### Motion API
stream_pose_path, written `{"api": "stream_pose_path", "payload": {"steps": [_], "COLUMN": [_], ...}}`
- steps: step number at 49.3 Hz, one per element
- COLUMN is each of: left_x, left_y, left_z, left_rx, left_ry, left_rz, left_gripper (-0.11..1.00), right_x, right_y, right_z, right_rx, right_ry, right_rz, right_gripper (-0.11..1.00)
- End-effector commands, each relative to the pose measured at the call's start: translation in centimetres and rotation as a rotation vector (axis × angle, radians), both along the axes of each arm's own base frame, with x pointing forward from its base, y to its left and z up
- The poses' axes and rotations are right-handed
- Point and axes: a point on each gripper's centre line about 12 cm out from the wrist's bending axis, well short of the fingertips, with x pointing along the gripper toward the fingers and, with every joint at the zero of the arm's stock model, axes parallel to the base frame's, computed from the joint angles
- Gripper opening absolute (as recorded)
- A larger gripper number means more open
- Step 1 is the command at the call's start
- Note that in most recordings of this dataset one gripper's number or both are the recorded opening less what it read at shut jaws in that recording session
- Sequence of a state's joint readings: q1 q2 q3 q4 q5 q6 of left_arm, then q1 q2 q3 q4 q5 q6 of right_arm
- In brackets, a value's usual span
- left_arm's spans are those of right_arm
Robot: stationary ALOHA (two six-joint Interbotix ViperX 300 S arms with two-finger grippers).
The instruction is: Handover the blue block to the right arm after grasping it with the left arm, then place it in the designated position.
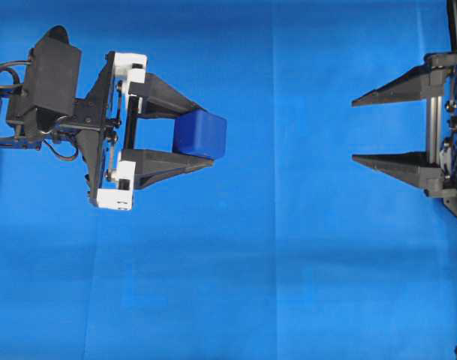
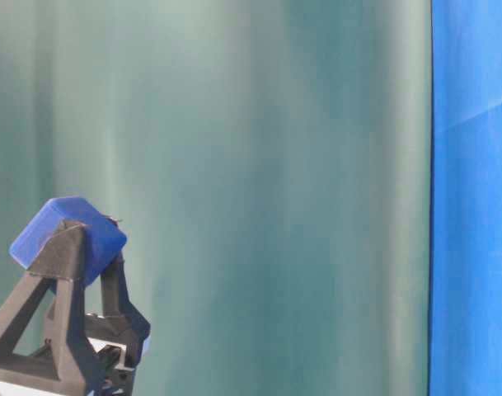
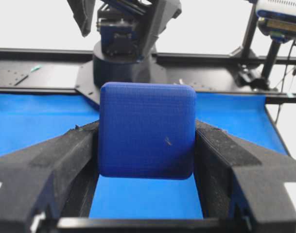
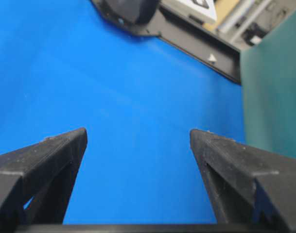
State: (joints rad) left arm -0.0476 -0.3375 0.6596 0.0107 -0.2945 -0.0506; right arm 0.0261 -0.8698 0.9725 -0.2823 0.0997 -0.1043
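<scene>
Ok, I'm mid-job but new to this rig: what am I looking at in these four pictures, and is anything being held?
Two robot arms face each other over a bright blue cloth. The overhead view shows both. On its left, the left arm's white-bracketed claw is closed on the small dark-blue cube with rounded edges, gripped between the finger ends. On its right, the right arm's all-black claw is open, empty, and apart from the cube. The table-level view shows the cube held up in that left claw. The other two cameras ride on the wrists: one looks along the left claw at the cube, one between the right claw's fingers at bare cloth.
</scene>
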Motion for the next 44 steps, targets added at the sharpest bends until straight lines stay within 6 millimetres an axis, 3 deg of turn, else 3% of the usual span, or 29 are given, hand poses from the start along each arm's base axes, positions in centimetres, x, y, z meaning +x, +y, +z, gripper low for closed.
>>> {"api": "stream_pose_path", "payload": {"steps": [1, 30, 44], "left_x": [-0.3, -0.3, -0.3], "left_y": [-0.2, -0.3, -0.2], "left_z": [1.1, 1.1, 1.0], "left_rx": [-0.002, 0.0, -0.002], "left_ry": [-0.035, -0.035, -0.034], "left_rz": [-0.006, -0.008, -0.006], "left_gripper": [0.49, 0.49, 0.49], "right_x": [0.1, 0.6, 0.7], "right_y": [-0.1, 1.6, 1.8], "right_z": [1.4, 2.3, 2.2], "right_rx": [-0.046, -0.708, -0.845], "right_ry": [-0.013, -0.114, -0.119], "right_rz": [-0.003, 0.166, 0.193], "right_gripper": [0.92, 0.92, 0.92]}}
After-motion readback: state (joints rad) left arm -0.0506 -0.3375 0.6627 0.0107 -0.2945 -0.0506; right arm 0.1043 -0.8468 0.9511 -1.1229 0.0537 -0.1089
